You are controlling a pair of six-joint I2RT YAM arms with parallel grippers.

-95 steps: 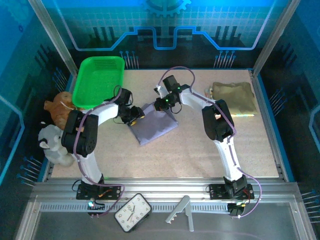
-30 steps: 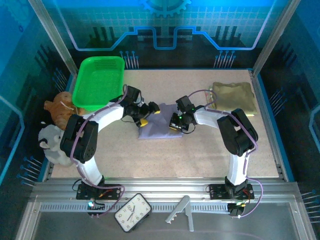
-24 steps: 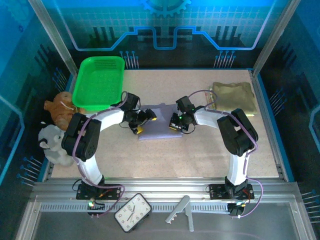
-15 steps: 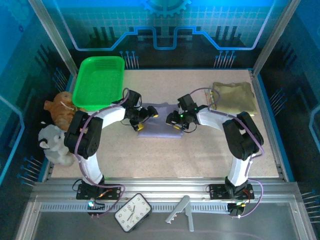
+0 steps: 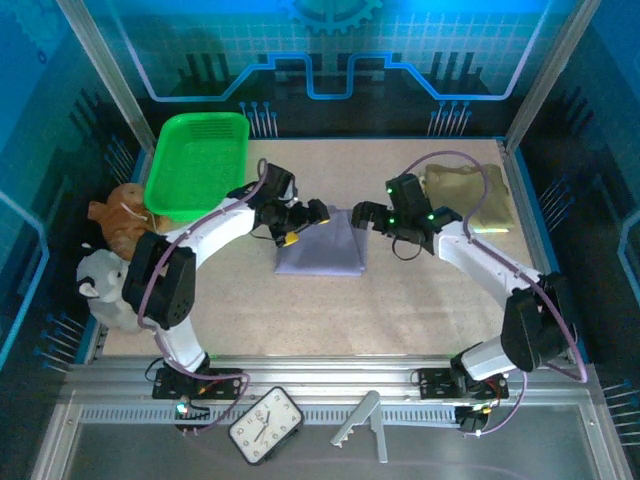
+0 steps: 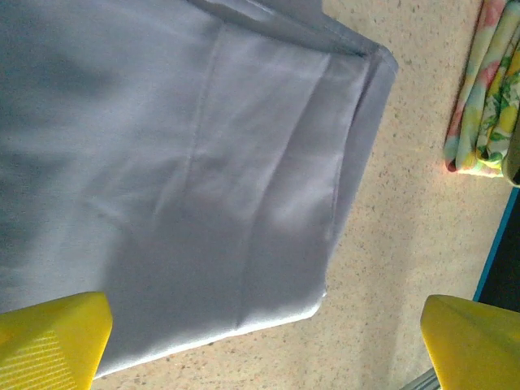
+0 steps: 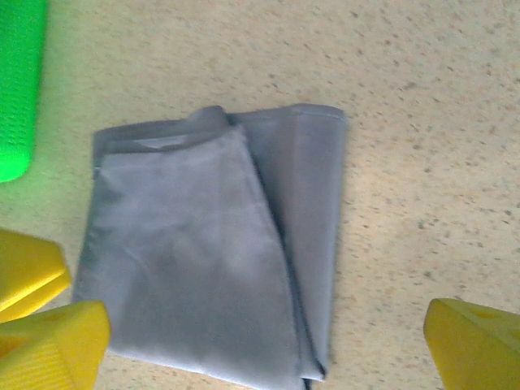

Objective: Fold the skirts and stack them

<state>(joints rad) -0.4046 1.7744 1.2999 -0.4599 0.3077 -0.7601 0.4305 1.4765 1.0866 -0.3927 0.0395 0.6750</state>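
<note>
The grey-lavender skirt [image 5: 320,248] lies folded flat at mid-table, a doubled fold along its right edge [image 7: 313,244]. My left gripper [image 5: 303,222] hovers open over its far left corner, yellow fingertips [image 6: 49,337] spread wide with nothing between them. My right gripper [image 5: 362,215] is open just off the skirt's far right corner, and its fingertips [image 7: 475,345] are empty too. The olive-khaki skirt [image 5: 466,195] rests folded at the back right. Pastel printed cloth [image 6: 487,106] peeks out from under it.
A green plastic basket [image 5: 197,162] stands at the back left. Brown [image 5: 118,215] and white [image 5: 105,290] plush toys sit off the table's left edge. A clock [image 5: 266,425] and a grey tool [image 5: 360,425] lie on the near rail.
The grey-lavender skirt has been turned to lie square with the table. Both grippers have let go and lifted off it, and the right arm has drawn back to the right.
</note>
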